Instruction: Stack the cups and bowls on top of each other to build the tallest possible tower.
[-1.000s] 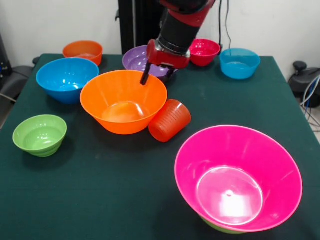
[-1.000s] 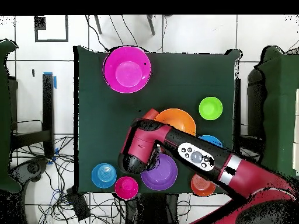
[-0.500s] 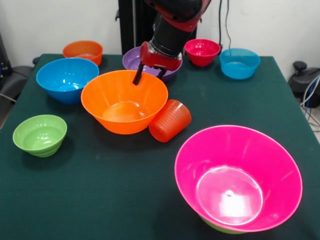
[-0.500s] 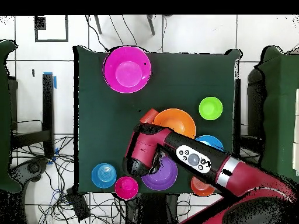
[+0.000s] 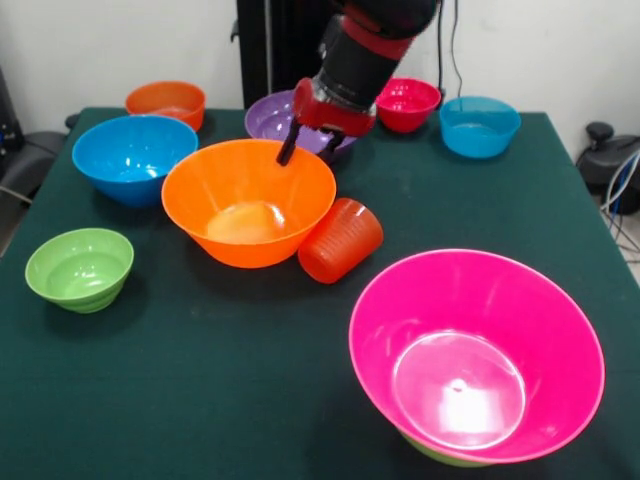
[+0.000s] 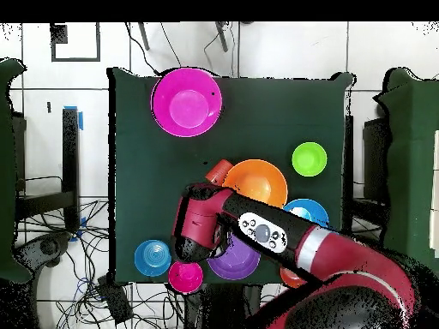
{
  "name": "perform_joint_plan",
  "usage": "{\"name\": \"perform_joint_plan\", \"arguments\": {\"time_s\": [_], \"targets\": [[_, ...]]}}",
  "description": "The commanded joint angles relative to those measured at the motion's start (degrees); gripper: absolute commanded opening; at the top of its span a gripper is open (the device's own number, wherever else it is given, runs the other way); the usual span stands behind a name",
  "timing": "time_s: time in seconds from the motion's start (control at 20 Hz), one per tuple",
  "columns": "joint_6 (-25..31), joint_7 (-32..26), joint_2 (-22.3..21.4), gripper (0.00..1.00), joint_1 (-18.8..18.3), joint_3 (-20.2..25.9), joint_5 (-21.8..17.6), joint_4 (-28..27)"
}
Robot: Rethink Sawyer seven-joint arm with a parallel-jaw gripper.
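Since the earlier frame the gripper (image 5: 307, 152) has barely moved; we see its fingers parted, empty, at the orange bowl's (image 5: 248, 201) 12 o'clock rim. The tower (image 5: 476, 357) sits at 5 o'clock; the cup (image 5: 340, 240) lies tipped, touching the orange bowl.

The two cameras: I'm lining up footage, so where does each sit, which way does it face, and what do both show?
Front view: across the table, facing the robot; the arm drops in from above, gripper at the large orange bowl's far rim.
Overhead view: above, looking straight down; the arm enters from the bottom, covering the purple bowl.
Shared: the orange bowl, pink bowl, tipped cup.
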Motion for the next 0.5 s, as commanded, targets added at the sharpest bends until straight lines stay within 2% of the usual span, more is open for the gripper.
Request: {"name": "perform_joint_plan", "arguments": {"time_s": [0.05,0.3,0.35,0.5], "targets": [[-5.0,18.9,0.7,1.00,5.3,-5.8,-1.0,-4.8],[-5.8,19.0,0.8,1.00,8.0,-7.7,-1.9,-6.2],[-6.4,18.1,0.4,0.00,8.9,-8.6,-2.0,-6.5],[-6.8,18.5,0.0,0.00,9.3,-8.8,-3.6,-6.5]]}}
